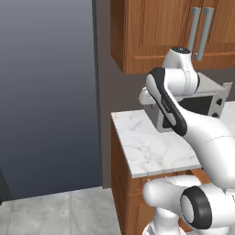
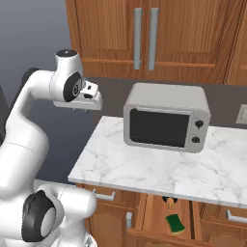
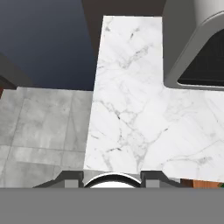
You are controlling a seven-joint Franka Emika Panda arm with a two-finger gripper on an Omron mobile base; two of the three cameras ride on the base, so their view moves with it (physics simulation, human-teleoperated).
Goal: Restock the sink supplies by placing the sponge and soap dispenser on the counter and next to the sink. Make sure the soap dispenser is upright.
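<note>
The gripper [image 2: 81, 109] is held high above the left end of the counter [image 2: 144, 166], its hand pointing down at the marble. In the right base view only short dark tips are seen beneath the white hand, and in the hand view just the finger bases appear at the bottom edge, so whether the jaws are open or closed cannot be told. Nothing is seen between them.

Directly below the hand, bare white marble with grey veins is shown, its left edge dropping to a grey tiled floor [image 3: 43, 127]. A silver microwave [image 2: 166, 116] with a dark door and two round knobs is set on the counter to the right of the gripper, against the back wall. No brand or writing can be read on it, and the marks by the knobs are too small to make out.

Under the counter's front edge an open wooden drawer [image 2: 157, 212] is seen in the right base view. The sponge [image 2: 175, 224], green with a yellow edge, is lying inside it. Just behind the sponge, partly hidden under the counter lip, a small dark object with an orange-tan part is visible; it appears to be the soap dispenser [image 2: 169, 199], though its pose cannot be judged.

Brown wall cabinets [image 2: 144, 34] with two grey vertical handles are mounted above the microwave. A pale wall outlet [image 2: 241, 114] is seen at the far right.
</note>
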